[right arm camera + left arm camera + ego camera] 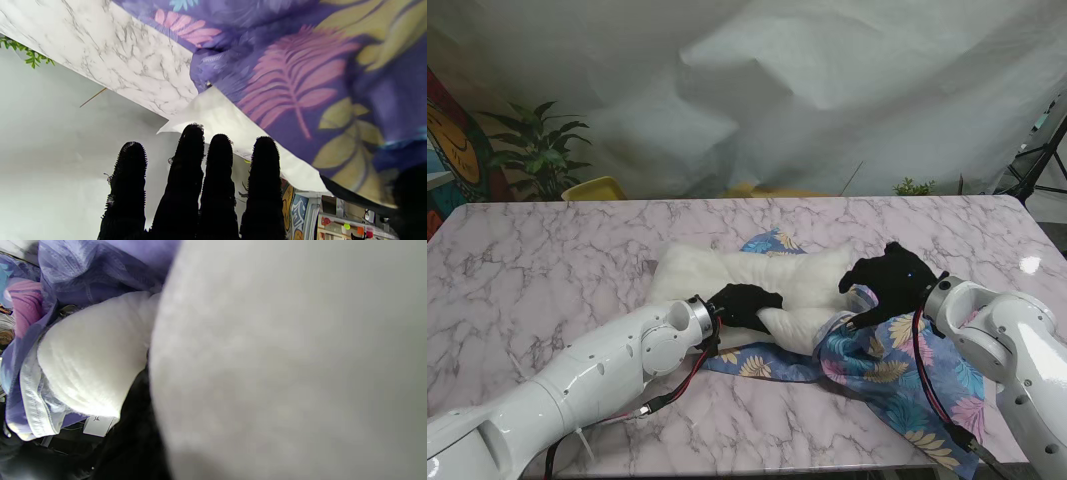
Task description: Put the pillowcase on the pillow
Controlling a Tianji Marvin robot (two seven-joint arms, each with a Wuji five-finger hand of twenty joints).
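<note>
White cloth hangs behind our big marble table, and a green plant and a yellow thing stand at the far left.

We see the white pillow lying in the middle of the table. Its long side runs from left to right. The pillowcase is blue-purple with pink and yellow leaves. It lies bunched up at the right end of the pillow. It spreads toward our right arm and hangs a little over the near edge. A strip of it runs under the near side of the pillow, and a small bit peeks out on the far side.

Our left arm comes up from the near left corner, low over the table. Our left hand is black and lies on the near edge of the pillow. Its fingers curl into the soft stuff, but we cannot tell if they really grip it. In the left wrist view the pillow fills nearly everything.

Our right arm bends in from the right. Our right hand moves just above where pillow and pillowcase meet. In the right wrist view its fingers are straight, side by side, and hold nothing. The pillowcase is close beside them.
</note>
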